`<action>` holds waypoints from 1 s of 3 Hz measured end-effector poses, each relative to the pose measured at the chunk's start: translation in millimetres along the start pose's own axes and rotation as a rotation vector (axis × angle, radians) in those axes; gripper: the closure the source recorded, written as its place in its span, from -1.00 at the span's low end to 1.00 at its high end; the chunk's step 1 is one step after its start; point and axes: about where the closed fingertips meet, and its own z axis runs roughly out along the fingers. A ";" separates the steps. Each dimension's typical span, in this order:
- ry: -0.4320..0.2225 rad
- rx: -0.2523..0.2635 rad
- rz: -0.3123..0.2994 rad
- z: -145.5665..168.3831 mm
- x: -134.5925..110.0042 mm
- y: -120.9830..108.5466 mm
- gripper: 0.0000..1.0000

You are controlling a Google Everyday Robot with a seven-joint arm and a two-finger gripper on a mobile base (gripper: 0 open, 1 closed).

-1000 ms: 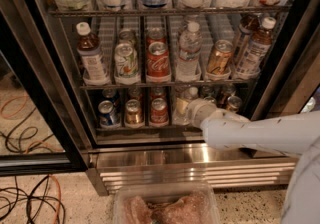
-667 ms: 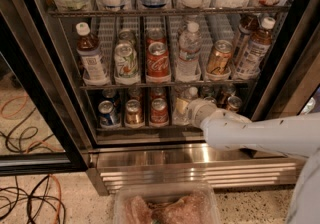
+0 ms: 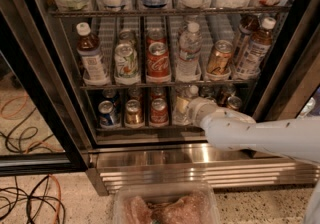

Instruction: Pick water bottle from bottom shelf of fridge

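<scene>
The fridge (image 3: 200, 165) stands open in front of me, with wire racks and a ribbed steel base panel. On the bottom shelf (image 3: 145, 128) the small clear water bottle (image 3: 179, 108) with a white cap stands in the fourth lane from the left. My white arm reaches in from the right. My gripper (image 3: 194, 111) is at the bottle's right side, at shelf height, and covers part of the bottle. Whether it touches the bottle is hidden.
Blue (image 3: 107, 113), gold (image 3: 133, 113) and red (image 3: 159, 111) cans stand left of the bottle, more cans (image 3: 233, 103) to its right. The rack above holds a taller clear bottle (image 3: 190, 50) and tea bottles (image 3: 91, 58). Cables (image 3: 25, 203) lie on the floor at left. A clear tub (image 3: 167, 208) sits below.
</scene>
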 end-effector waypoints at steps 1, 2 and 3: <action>0.000 0.000 0.000 0.0 0.0 0.0 1.00; 0.004 0.003 0.004 -1.4 -1.1 -0.1 1.00; 0.012 0.005 0.011 -4.4 -1.7 1.2 1.00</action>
